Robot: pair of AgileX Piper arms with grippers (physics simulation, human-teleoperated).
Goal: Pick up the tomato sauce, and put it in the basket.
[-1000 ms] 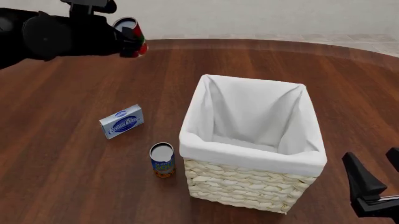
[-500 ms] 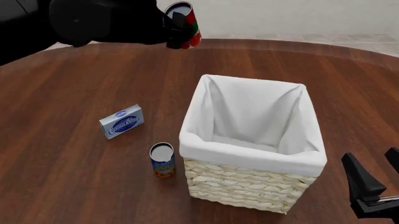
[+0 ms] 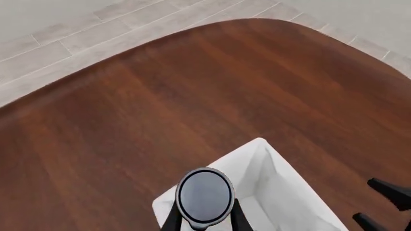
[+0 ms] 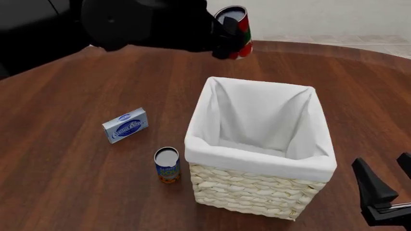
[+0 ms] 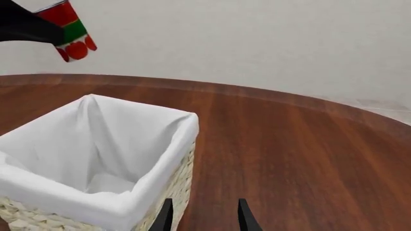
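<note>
Left wrist view: left gripper was clamped on the small red-labelled tomato sauce can, silver top toward the camera, over a corner of the large pale wicker basket with white cloth lining. Front view: can had travelled right from the table's far-left edge within the last second, now airborne near the basket's far rim, so release looked close; blue-orange can and blue box untouched. Right wrist view: right gripper sat open and empty beside the basket, can high above.

My left arm is bulky, rounded, matte black all over. My right hand is black too, with slim, pointed, wedge-shaped fingers.
</note>
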